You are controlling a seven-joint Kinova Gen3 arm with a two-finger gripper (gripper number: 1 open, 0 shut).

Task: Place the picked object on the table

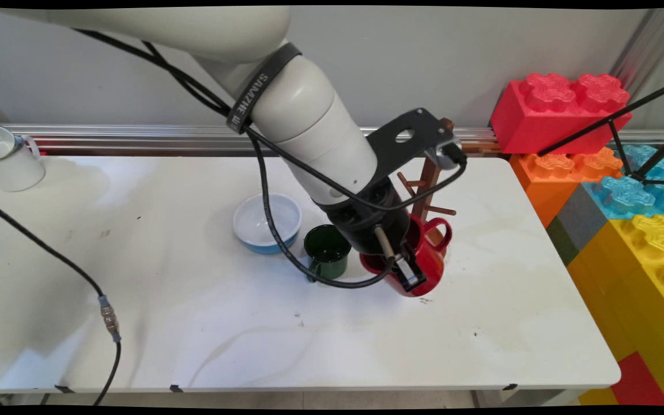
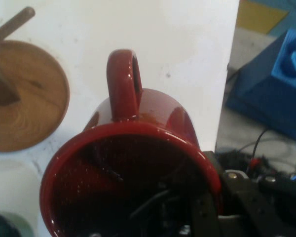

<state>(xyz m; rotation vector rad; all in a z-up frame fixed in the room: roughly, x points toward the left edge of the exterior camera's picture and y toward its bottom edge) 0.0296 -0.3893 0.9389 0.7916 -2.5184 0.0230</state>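
Observation:
My gripper (image 1: 408,271) is shut on the rim of a red mug (image 1: 431,260), with one finger inside the cup and one outside. The mug looks tilted, low over the white table (image 1: 193,323), its handle pointing toward a wooden mug tree (image 1: 429,184) just behind it. In the hand view the red mug (image 2: 153,118) fills the middle. My gripper (image 2: 214,200) clamps its rim at lower right, and the mug tree's round base (image 2: 29,98) lies at upper left. A dark green mug (image 1: 327,251) stands immediately left of the red one.
A white bowl with a blue outside (image 1: 267,222) sits left of the green mug. A white mug (image 1: 6,158) stands at the far left back. Large toy bricks (image 1: 562,109) are stacked past the table's right edge (image 1: 562,271). Black cables (image 1: 107,311) hang over the left side.

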